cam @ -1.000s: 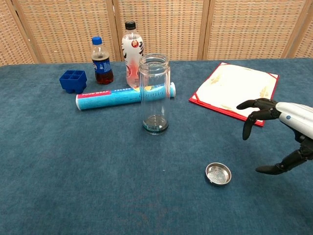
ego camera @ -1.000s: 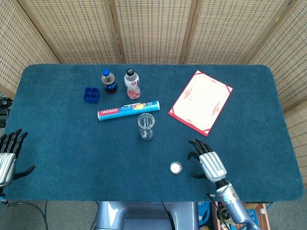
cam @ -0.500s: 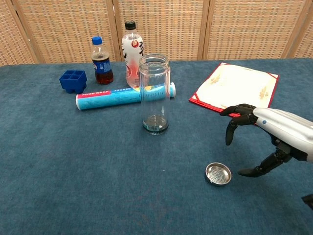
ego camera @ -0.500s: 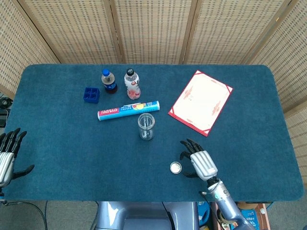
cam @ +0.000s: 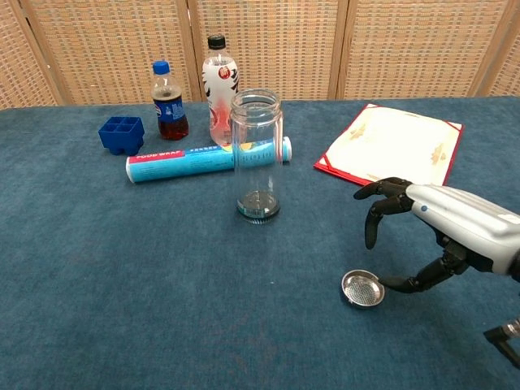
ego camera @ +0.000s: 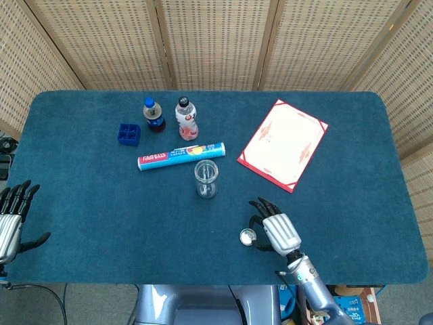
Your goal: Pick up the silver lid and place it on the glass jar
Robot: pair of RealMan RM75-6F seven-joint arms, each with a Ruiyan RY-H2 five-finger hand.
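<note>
Woven cane screens (ego camera: pixel 216 40) close off the scene behind a bench (ego camera: pixel 81 203) covered in dark blue felt. Right hand (ego camera: pixel 274 230), fingers spread and curved, holding nothing, hovers just beside the silver lid (cam: pixel 363 288), which lies rim-up on the felt near the front edge; the chest view shows the thumb low and close to the lid's right rim, with the other fingers arched above it, and contact cannot be confirmed. Left hand (ego camera: pixel 12 217) rests open at the far front-left corner, well apart from the work. Glass jar (cam: pixel 256 154) stands upright and uncapped near the middle of the bench, between the lid and a blue-labelled roll (ego camera: pixel 181 156) lying on its side. Step in hand, as judged: the approach to grasp. A sound grasp would centre the fingers over the shallow lid, pinch its rim on opposite sides, and lift it level, since a thin metal lid on felt may skid or tip if pushed from one side only. The carry to the jar should stay high enough to pass its mouth without knocking it. Behind the jar stand a cola bottle (ego camera: pixel 153 114) and a white drink bottle (ego camera: pixel 186 116), with a blue tray (ego camera: pixel 128 133) to their left; a red-bordered folder (ego camera: pixel 283 143) lies at the right.
</note>
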